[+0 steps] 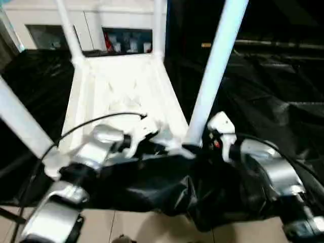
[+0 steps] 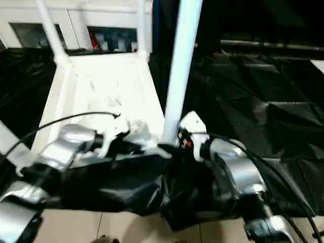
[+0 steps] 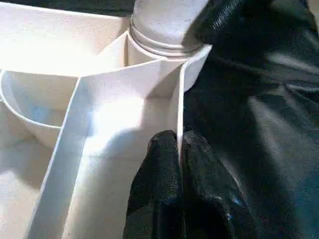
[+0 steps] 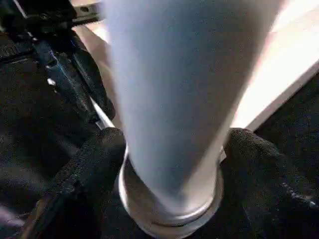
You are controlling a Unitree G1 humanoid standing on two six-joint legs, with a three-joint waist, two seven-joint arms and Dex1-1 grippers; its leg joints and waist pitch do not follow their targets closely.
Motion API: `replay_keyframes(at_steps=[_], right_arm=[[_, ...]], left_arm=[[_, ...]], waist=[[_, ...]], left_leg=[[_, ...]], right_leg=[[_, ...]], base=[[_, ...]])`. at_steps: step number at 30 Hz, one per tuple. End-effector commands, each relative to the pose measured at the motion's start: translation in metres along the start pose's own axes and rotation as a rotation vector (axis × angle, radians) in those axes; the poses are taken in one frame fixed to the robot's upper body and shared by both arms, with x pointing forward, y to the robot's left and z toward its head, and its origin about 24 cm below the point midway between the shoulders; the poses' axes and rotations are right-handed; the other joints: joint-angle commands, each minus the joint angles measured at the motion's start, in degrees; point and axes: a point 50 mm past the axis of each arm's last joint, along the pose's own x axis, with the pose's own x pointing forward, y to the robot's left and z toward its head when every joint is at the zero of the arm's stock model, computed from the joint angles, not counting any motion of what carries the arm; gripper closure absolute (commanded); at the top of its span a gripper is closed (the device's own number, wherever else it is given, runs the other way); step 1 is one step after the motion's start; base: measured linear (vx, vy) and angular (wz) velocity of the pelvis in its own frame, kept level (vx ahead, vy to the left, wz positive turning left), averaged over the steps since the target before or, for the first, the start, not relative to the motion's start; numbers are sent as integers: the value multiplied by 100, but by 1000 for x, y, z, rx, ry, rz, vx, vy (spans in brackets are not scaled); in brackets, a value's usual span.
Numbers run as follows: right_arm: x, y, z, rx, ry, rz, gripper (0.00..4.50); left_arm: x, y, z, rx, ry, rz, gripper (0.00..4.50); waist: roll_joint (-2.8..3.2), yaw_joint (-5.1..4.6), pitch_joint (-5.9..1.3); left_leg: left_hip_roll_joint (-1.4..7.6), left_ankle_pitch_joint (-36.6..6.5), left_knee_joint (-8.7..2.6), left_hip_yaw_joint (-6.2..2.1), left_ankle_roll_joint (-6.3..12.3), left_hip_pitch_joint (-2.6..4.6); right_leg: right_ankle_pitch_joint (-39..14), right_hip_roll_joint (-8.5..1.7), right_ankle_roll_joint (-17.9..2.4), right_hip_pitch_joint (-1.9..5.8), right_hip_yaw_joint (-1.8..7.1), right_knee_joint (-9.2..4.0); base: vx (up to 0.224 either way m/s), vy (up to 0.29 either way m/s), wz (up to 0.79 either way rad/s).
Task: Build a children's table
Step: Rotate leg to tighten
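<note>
Head view: tabletop (image 1: 121, 96) lies upside down on black sheet (image 1: 273, 116), centre-left; near-right leg (image 1: 215, 71) stands in its corner socket.
Left wrist: left tool (image 3: 179, 149) pinches tabletop's edge rib.
Right wrist: right tool (image 4: 169, 164) clamps leg's base. Push straight down, keep the leg vertical.

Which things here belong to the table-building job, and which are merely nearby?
Job:
- white ribbed plastic tabletop, upside down
- white tubular leg in the near right socket, right gripper shut on it
- three other legs standing
- left gripper pinching the tabletop's rim

Nearby:
- black plastic sheeting
- white glass-door cabinet
</note>
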Motion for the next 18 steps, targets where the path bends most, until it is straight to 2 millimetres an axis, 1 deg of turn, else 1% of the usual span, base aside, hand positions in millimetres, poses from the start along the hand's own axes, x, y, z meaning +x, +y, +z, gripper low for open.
replay_keyframes(at_steps=[1,3,4,6,7,8,9,11,13,14,15,18], right_arm=[[-2,1,7,-11,-23,20,105],[-4,2,8,-17,-20,42,131],[-5,2,8,-19,-18,52,139],[-5,2,9,-16,-20,55,151],[-6,2,8,-15,-19,57,164],[-6,2,8,-15,-19,60,164],[-6,3,8,-17,-16,64,181],[-6,3,7,-19,-14,69,191],[-6,3,7,-18,-14,72,214],[-6,3,7,-17,-14,73,223],[-7,4,6,-16,-13,75,234],[-7,4,5,-13,-10,78,247]], left_arm=[[6,-6,13,23,-87,-76,450],[5,-7,12,22,-86,-79,450],[4,-8,12,21,-86,-81,450],[4,-8,12,19,-85,-81,450],[4,-8,12,18,-85,-81,450],[4,-9,12,17,-85,-82,450],[4,-9,12,16,-85,-83,450],[4,-9,12,15,-85,-83,450],[4,-9,12,14,-85,-82,450],[4,-9,12,14,-84,-81,450],[4,-9,12,13,-83,-80,450],[3,-10,11,11,-83,-77,450]], waist=[[-64,-14,-316],[-70,-12,-316],[-65,-10,-312],[-73,-8,-307],[-74,-13,-311],[-75,-15,-310],[-68,-15,-311],[-69,-17,-310],[-65,-14,-314],[-72,-17,-311],[-74,-18,-307],[-73,-14,-298]], left_leg=[[178,-1037,-355,-12,348,55],[183,-1041,-358,-18,344,57],[182,-1030,-356,-15,345,61],[181,-1005,-359,-17,343,56],[177,-975,-352,-16,344,52],[177,-967,-352,-16,345,48],[175,-958,-349,-14,348,54],[173,-933,-347,-12,357,58],[175,-890,-342,-12,374,63],[170,-878,-338,-9,389,58],[169,-889,-340,-9,397,57],[173,-947,-346,-12,383,58]], right_leg=[[-839,-361,-1318,300,168,-396],[-871,-368,-1303,307,166,-393],[-871,-363,-1304,299,168,-398],[-860,-362,-1301,302,167,-393],[-812,-362,-1311,306,168,-387],[-795,-362,-1315,309,167,-385],[-784,-360,-1322,304,167,-387],[-731,-353,-1334,304,166,-384],[-626,-352,-1359,307,166,-371],[-566,-347,-1375,309,165,-367],[-581,-349,-1377,312,163,-369],[-741,-358,-1350,310,164,-384]], base=[[0,0,0],[0,0,0],[0,0,0],[0,0,0],[0,0,0],[0,0,0],[0,0,0],[0,0,0],[0,0,0],[0,0,0],[0,0,0],[0,0,0]])
